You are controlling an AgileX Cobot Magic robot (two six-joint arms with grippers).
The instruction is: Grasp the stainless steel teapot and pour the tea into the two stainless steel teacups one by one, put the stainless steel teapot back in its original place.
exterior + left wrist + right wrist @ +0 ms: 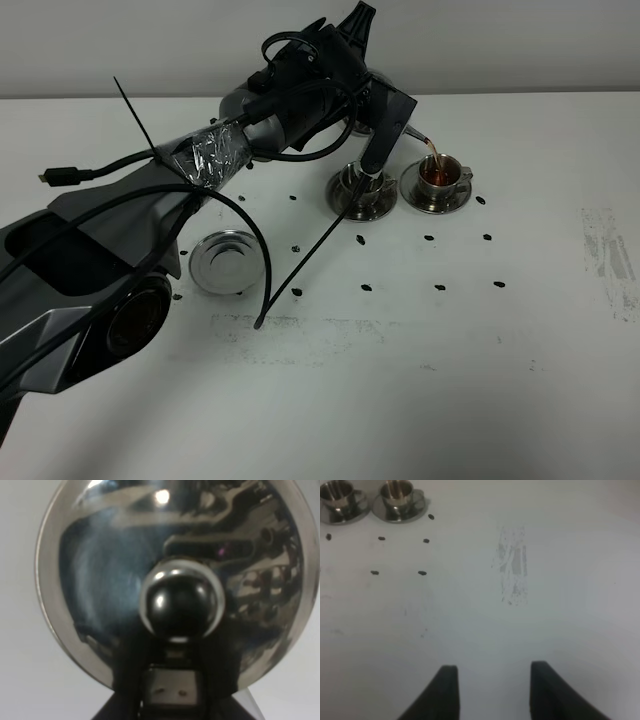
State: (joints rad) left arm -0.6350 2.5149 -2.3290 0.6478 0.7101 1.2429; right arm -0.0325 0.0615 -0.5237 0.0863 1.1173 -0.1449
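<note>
The stainless steel teapot (175,555) fills the left wrist view, its knobbed lid facing the camera. My left gripper (172,682) is shut on it at the handle side. In the exterior high view that gripper (388,118) holds the pot tilted at the back of the table, mostly hidden behind the arm. The spout (420,137) sends a stream of brown tea into the right teacup (440,178). The left teacup (360,188) stands on its saucer just beside it. The steel disc (225,262) lies bare at the left. My right gripper (492,685) hovers open over bare table.
Small dark marks (430,238) dot the white table around the cups. A grey scuffed patch (514,567) lies near the right gripper. Both cups (395,497) show far off in the right wrist view. Loose black cables (265,290) hang from the left arm.
</note>
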